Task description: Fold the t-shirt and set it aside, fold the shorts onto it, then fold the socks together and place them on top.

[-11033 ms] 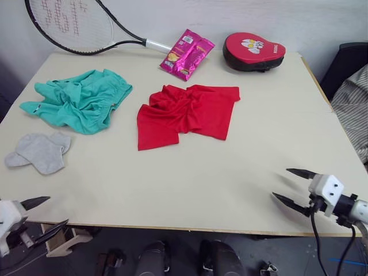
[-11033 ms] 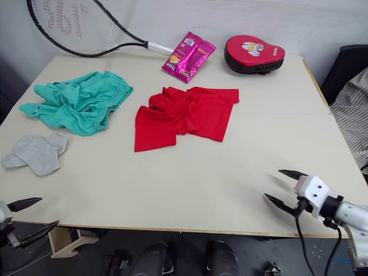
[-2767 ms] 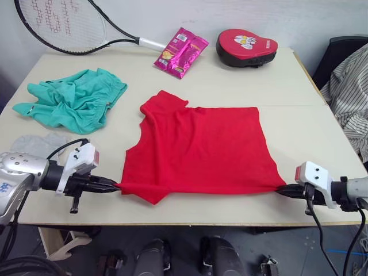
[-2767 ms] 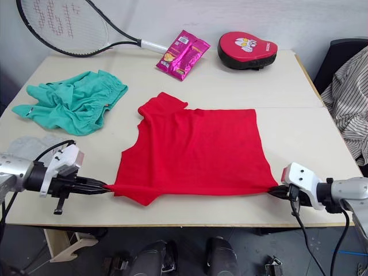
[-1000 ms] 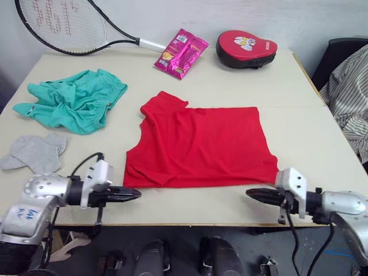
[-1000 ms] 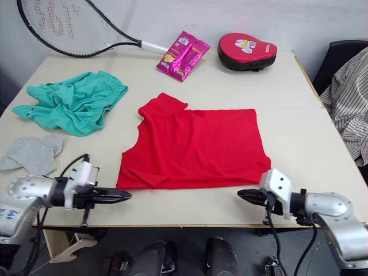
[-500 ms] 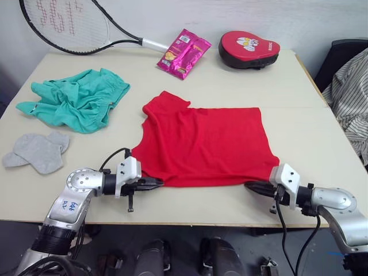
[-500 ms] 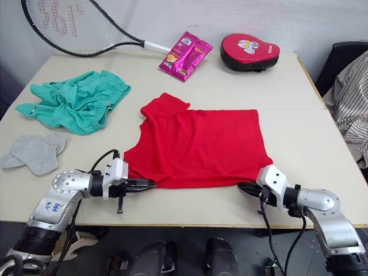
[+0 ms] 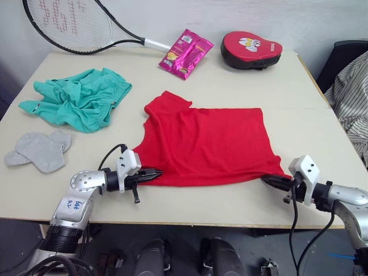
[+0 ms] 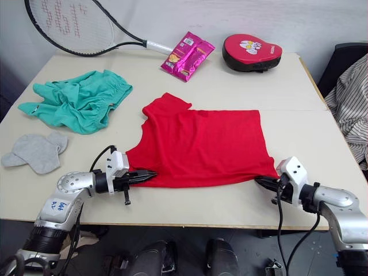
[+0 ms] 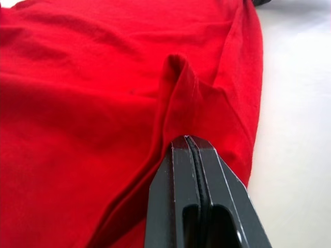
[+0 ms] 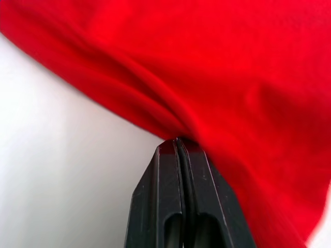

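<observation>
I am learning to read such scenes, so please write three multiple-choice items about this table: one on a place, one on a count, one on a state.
1. Where do the shorts lie from the t-shirt?
A. robot's left
B. robot's right
C. on top of it

2. How many socks lie on the table?
A. one
B. two
C. four

3. What is the left gripper doing?
A. hanging open above the racket
B. shut on the shorts
C. shut on the t-shirt

Answers:
1 A, the teal cloth lies beyond the shirt's left edge.
2 B, two grey socks overlap near the left edge.
3 C, the left wrist view shows closed fingers pinching red cloth; the right gripper grips the other corner.
</observation>
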Available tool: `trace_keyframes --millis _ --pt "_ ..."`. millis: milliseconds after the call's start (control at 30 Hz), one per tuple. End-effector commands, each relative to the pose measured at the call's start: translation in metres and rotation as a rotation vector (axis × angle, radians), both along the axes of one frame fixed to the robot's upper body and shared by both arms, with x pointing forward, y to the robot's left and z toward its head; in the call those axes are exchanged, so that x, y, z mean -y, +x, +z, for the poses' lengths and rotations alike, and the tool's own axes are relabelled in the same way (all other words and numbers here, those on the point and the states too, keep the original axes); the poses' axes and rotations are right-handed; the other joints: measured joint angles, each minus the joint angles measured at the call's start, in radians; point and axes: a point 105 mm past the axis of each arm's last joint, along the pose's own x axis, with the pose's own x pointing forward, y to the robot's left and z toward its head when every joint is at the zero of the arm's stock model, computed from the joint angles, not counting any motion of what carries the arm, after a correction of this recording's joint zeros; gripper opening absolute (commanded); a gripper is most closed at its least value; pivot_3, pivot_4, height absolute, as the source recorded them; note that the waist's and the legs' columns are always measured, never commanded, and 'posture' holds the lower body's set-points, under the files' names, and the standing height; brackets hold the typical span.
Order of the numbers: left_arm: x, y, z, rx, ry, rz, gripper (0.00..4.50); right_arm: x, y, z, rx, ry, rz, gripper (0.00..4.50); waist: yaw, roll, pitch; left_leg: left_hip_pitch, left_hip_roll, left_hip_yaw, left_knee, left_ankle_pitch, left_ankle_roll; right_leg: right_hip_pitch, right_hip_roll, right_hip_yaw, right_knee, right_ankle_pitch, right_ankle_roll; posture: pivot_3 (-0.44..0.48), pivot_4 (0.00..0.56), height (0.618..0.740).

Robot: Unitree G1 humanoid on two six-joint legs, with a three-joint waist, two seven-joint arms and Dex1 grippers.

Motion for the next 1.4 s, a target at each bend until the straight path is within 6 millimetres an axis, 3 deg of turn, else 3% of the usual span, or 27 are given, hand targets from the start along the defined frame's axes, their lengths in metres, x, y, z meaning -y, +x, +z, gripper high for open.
trace_keyframes --millis 33,400,533,633,767,867,1033,1200,1300,1400 --pt "-0.009 0.007 0.007 0.069 0.004 0.069 0.0 0.021 0.001 0.014 0.023 0.022 -0.081 0.05 0.0 0.0 0.0 0.0 0.0 0.0 0.0 0.0 0.0 0.0 0.0 0.0 0.0 0.0 0.0 0.0 0.15 0.74" --pt "-0.019 0.008 0.015 0.084 0.015 0.045 0.0 0.053 -0.009 0.021 0.006 0.021 -0.186 0.05 0.0 0.0 0.0 0.0 0.0 0.0 0.0 0.0 0.0 0.0 0.0 0.0 0.0 0.0 0.0 0.0 0.15 0.74" --pt "-0.016 0.004 0.026 0.099 -0.001 0.002 0.0 0.032 -0.017 0.032 -0.017 0.087 -0.086 0.05 0.0 0.0 0.0 0.0 0.0 0.0 0.0 0.0 0.0 0.0 0.0 0.0 0.0 0.0 0.0 0.0 0.15 0.74" --pt "-0.01 -0.002 0.033 0.098 -0.021 -0.041 0.0 0.006 -0.025 0.042 -0.045 0.125 0.033 0.05 -0.001 0.0 0.0 0.0 0.0 0.0 -0.001 0.0 0.0 0.0 0.0 0.0 0.0 0.0 0.0 0.0 0.15 0.74" --pt "-0.005 -0.007 0.026 0.072 0.009 -0.076 0.0 -0.013 -0.012 0.043 -0.006 0.129 0.054 0.05 -0.002 0.0 0.0 0.0 0.001 -0.001 -0.001 -0.001 0.0 0.0 0.0 0.0 -0.001 0.0 0.0 0.0 0.15 0.74" --pt "-0.009 -0.004 0.008 0.035 0.053 -0.019 0.0 -0.016 0.005 0.027 0.021 0.098 0.023 0.05 -0.001 0.0 0.0 0.0 0.001 -0.001 -0.001 -0.001 -0.001 0.0 0.0 -0.001 -0.002 0.0 -0.001 0.0 0.15 0.74" --pt "-0.016 0.001 -0.007 0.013 0.073 0.049 0.0 0.0 0.017 0.01 0.026 0.049 -0.03 0.05 0.004 0.0 0.0 -0.002 0.0 -0.001 -0.001 -0.001 0.0 0.0 0.0 -0.003 -0.003 0.0 0.0 0.0 0.15 0.74" --pt "-0.025 0.001 -0.014 0.002 0.092 0.1 0.0 0.03 0.02 0.009 0.051 0.041 -0.135 0.05 -0.001 0.001 -0.001 -0.001 0.0 0.0 -0.001 0.0 0.001 0.001 0.0 -0.003 -0.005 0.002 0.001 0.0 0.15 0.74" --pt "-0.038 0.001 -0.017 -0.001 0.085 0.145 0.0 0.059 0.016 0.016 0.093 0.007 -0.225 0.05 0.0 0.003 -0.002 -0.001 0.0 0.0 -0.001 0.0 0.001 0.002 0.0 -0.003 -0.005 0.002 0.001 0.0 0.15 0.74" --pt "-0.046 -0.002 -0.01 0.017 0.025 0.148 0.0 0.075 0.011 0.03 0.131 0.003 -0.261 0.05 -0.001 0.005 -0.003 -0.001 0.0 0.0 -0.001 0.0 0.001 0.002 0.0 -0.003 -0.005 0.002 0.001 0.0 0.15 0.74"
